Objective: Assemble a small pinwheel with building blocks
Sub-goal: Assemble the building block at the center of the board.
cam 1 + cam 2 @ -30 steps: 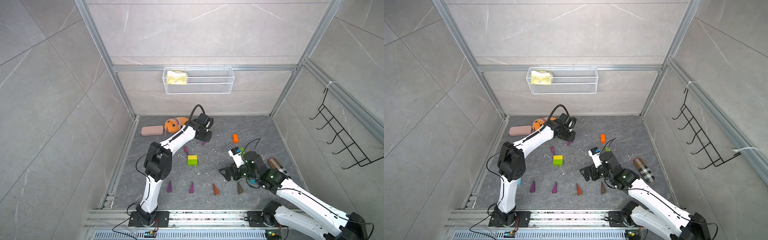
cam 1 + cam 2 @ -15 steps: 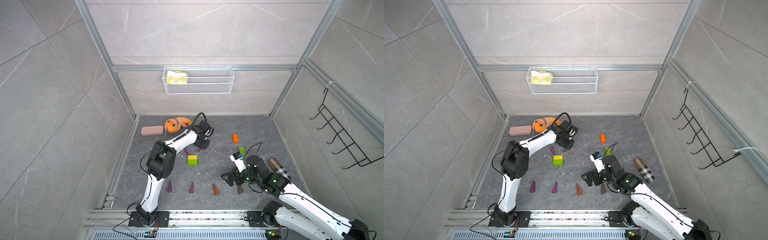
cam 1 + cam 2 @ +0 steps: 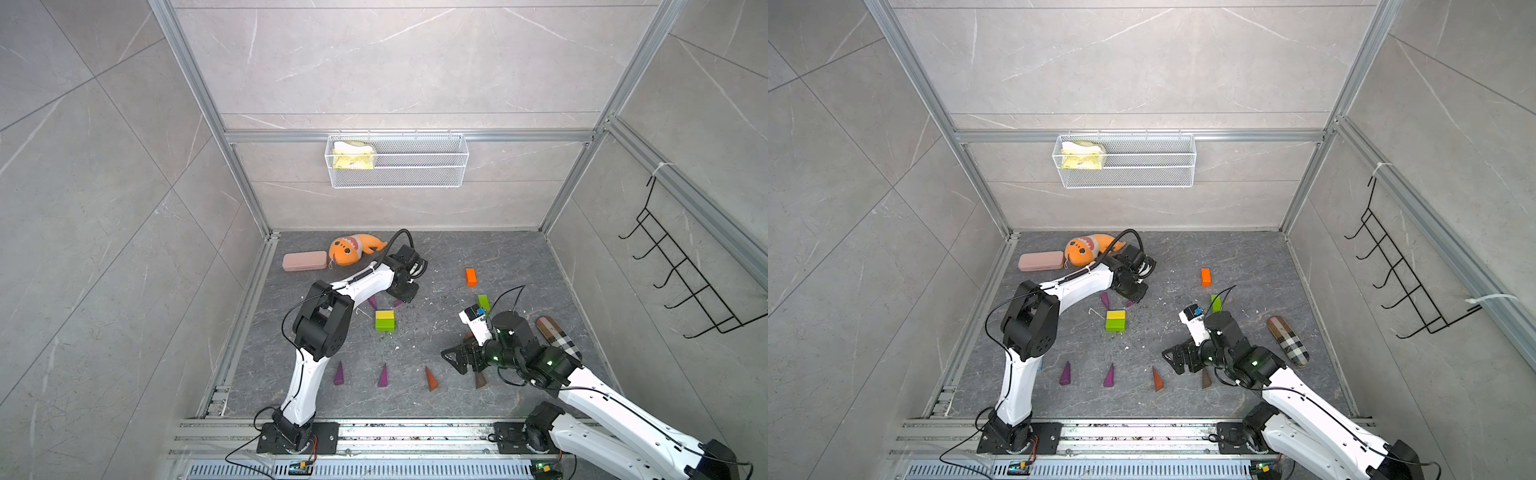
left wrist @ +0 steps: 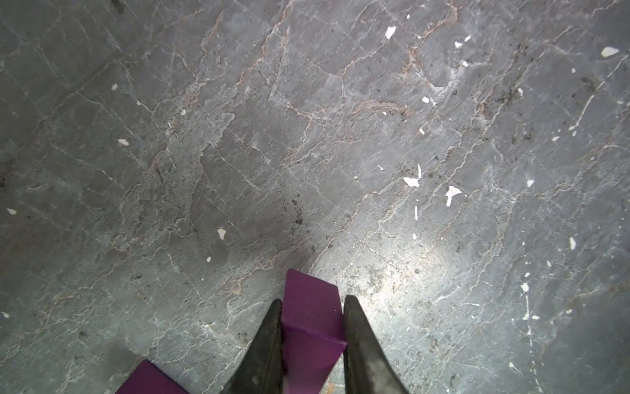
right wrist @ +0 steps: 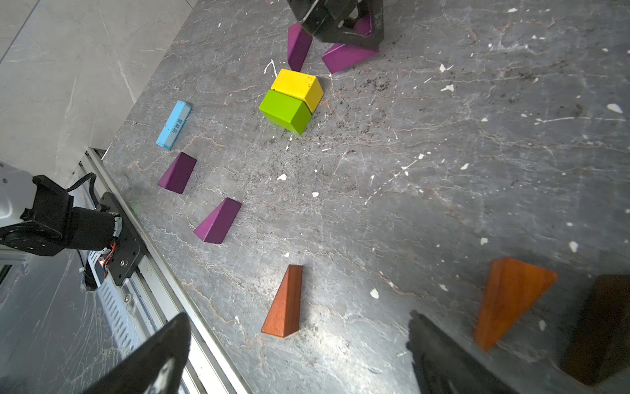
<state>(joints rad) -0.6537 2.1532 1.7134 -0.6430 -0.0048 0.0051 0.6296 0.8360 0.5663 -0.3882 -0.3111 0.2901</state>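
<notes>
Left wrist view: pinching purple wedge (image 4: 308, 290) narrowly in left gripper (image 4: 312, 300), low at bench (image 4: 306, 136), just beside yellow-green bricks (image 3: 385, 320); with right gripper (image 5: 296, 317) wide, empty, farther off, near reddish wedge (image 5: 283, 293).

A yellow brick (image 3: 385, 314) is gleaming, a green brick (image 3: 385, 325) at its six o'clock; the pouch (image 3: 557, 340) is showing brown-and-white plaid, the floor (image 3: 457, 249) grey veining, the plush shark (image 3: 351, 251) orange.

Both top views: high, far, facing steeply down across whole grey veined stone floor (image 3: 498, 257). Left wrist: close, straight down at floor. Right wrist: low, oblique, sharing yellow-and-green painted block pair (image 5: 293, 102) with tops.
</notes>
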